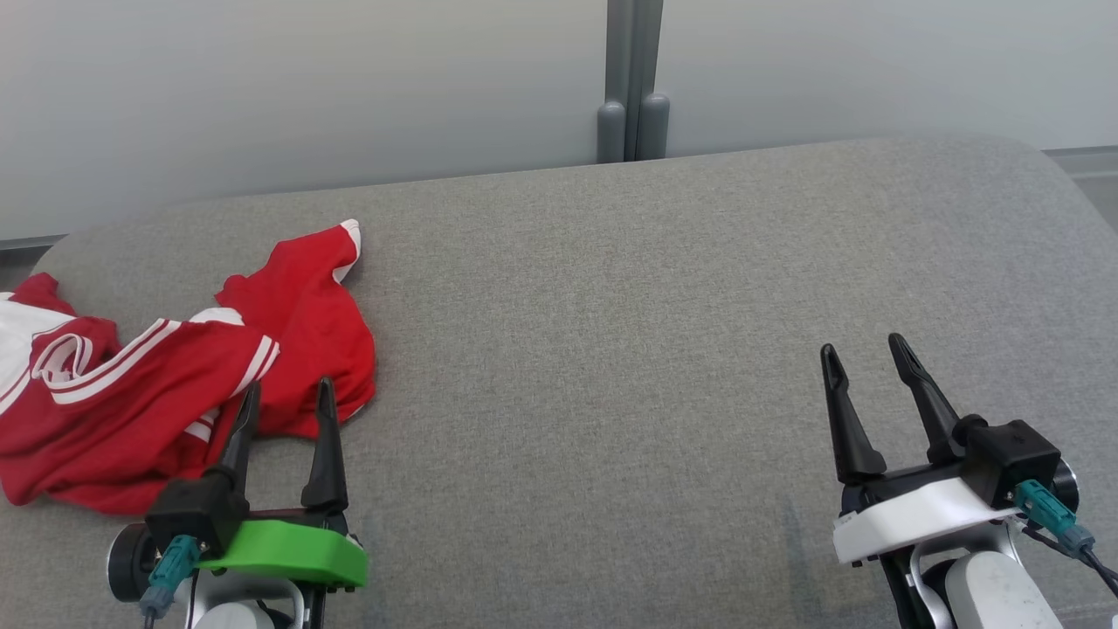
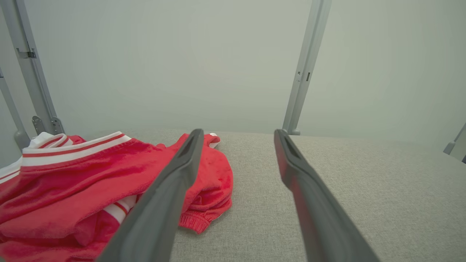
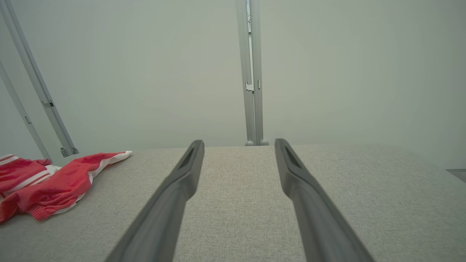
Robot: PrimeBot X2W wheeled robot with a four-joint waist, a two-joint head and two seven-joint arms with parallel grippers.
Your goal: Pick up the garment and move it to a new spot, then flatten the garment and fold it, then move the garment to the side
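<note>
Grey cloth is covering the wide bench (image 1: 611, 349), and a pale wall (image 1: 262, 87) with a grey post (image 1: 631, 79) is standing behind it at twelve o'clock. The red garment (image 1: 131, 393) with white stripes is lying in a crumpled heap on the bench at nine o'clock in the head view, and part of it is running off the picture's edge. The left claw (image 1: 289, 385) is sitting at seven o'clock with its two dark fingers spread apart and gripping nothing (its tips are showing in front of the garment's near edge, but I cannot tell if they are touching the cloth). The right claw (image 1: 863, 344) is sitting at four o'clock over bare grey cloth, well apart from the garment, and its fingers are standing wide too, holding nothing.
</note>
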